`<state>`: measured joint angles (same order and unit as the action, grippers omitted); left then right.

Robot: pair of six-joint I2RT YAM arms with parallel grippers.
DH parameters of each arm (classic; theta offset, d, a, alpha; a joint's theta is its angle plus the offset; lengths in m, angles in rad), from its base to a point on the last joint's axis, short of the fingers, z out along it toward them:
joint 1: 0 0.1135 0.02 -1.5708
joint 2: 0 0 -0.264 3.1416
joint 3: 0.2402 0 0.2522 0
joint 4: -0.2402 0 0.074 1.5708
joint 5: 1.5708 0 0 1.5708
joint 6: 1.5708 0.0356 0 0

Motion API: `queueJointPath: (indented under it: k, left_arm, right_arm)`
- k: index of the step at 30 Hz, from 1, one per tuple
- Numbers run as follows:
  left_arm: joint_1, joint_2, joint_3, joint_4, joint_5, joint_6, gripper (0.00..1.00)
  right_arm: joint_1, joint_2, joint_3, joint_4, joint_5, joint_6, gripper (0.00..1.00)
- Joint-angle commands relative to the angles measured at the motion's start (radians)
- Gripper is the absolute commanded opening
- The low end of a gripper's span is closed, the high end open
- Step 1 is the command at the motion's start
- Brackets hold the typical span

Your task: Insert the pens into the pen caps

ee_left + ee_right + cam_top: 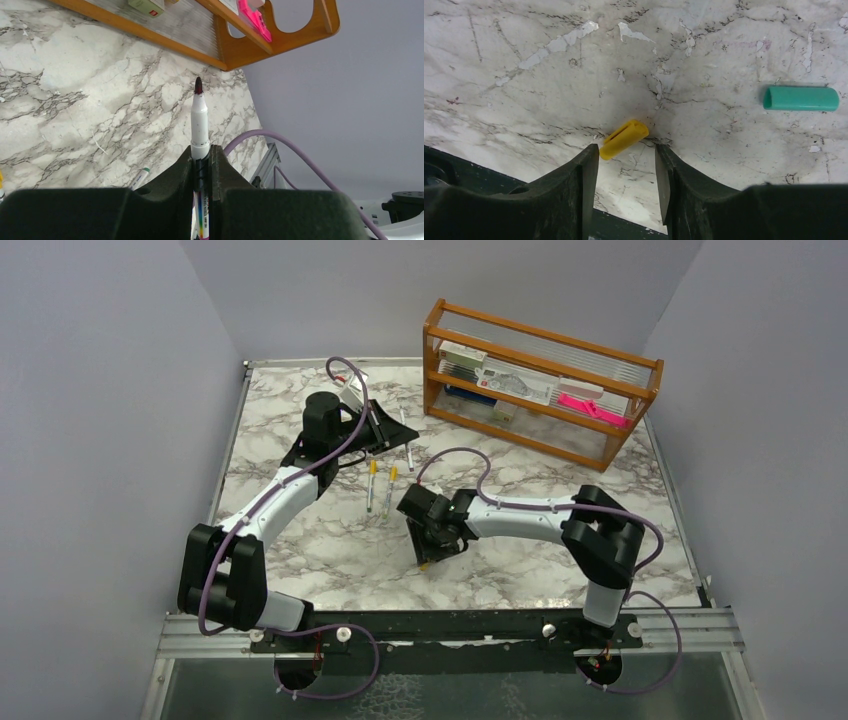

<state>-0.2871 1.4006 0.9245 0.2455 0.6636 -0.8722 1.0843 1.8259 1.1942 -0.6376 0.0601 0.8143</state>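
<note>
My left gripper (201, 155) is shut on a white pen (200, 120) with a dark tip that points up and away toward the rack. In the top view the left gripper (378, 428) is at the back of the table. My right gripper (626, 155) is open, low over the marble, with a yellow cap (625, 139) lying just beyond its fingertips, close to the left finger. A teal cap (801, 98) lies to the right of it. In the top view the right gripper (432, 540) is at the front middle of the table, with the yellow cap (424, 565) at its near side.
A wooden rack (540, 380) holding boxes and a pink flat object (592, 408) stands at the back right. Two pens with yellow ends (372, 485) (391, 485) lie between the grippers. A green-ended pen (141, 176) lies beside my left fingers.
</note>
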Motion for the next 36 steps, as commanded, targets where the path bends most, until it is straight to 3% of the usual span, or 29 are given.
queueJointPath:
  k: [1,9,17,28,32,36]
  left_arm:
    - [0.009,-0.026,0.020,-0.002,-0.012,0.014,0.00]
    - [0.011,-0.025,0.014,-0.001,-0.009,0.012,0.00]
    - [0.014,-0.027,0.013,0.003,-0.009,0.008,0.00]
    - [0.040,0.002,0.006,0.144,0.050,-0.124,0.00]
    - [0.031,0.003,0.007,0.230,0.081,-0.199,0.00]
    - [0.003,-0.002,0.011,0.274,0.106,-0.238,0.00]
  right_arm:
    - [0.007,0.026,0.024,-0.025,0.008,0.003,0.44]
    - [0.008,0.066,0.048,-0.046,0.005,0.003,0.33]
    - [0.007,0.043,0.030,-0.040,0.029,0.023,0.01]
    - [-0.045,-0.314,-0.120,0.011,0.200,0.135,0.01]
    - [-0.192,-0.443,-0.149,0.058,0.136,0.174,0.01]
    - [-0.342,-0.540,-0.148,0.208,0.097,0.145,0.01]
